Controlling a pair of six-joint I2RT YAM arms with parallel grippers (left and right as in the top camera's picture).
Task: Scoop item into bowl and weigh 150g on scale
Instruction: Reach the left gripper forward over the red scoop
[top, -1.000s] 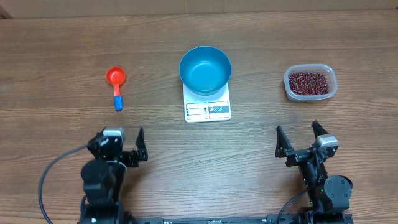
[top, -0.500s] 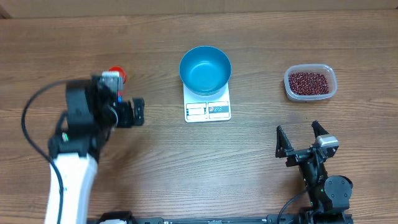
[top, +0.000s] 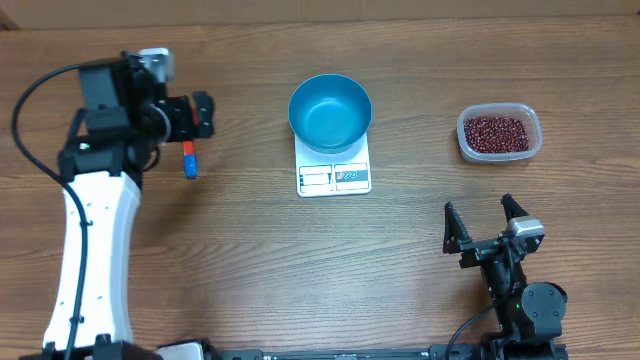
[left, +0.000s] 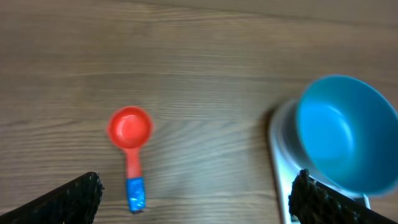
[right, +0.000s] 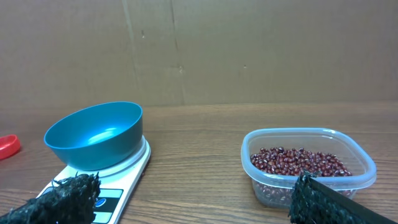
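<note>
Overhead: the left claw (top: 186, 118), jaws wide apart and empty, hangs over the red scoop (top: 189, 160). The blue bowl (top: 330, 112) sits on the white scale (top: 334, 177), off to that claw's right. The right claw (top: 480, 222) is also spread and empty. The beans (top: 497, 131) lie in a clear tub (top: 465, 142) ahead of it.

Left wrist: the scoop (left: 130, 129) lies on the surface (left: 205, 74) ahead, between the claw (left: 196, 202) fingers. The bowl (left: 339, 140) on the scale (left: 278, 158) is ahead-right.

Right wrist: with the claw (right: 196, 199) apart, the beans (right: 298, 163) in the tub (right: 305, 132) are ahead-right. The bowl (right: 96, 134) on the scale (right: 127, 180) is ahead-left.

Brown wood-grain table (top: 400, 250), matt; round blue plastic bowl (top: 330, 112), smooth, glossy; clear rounded-rectangular plastic tub (top: 500, 157), shiny.
</note>
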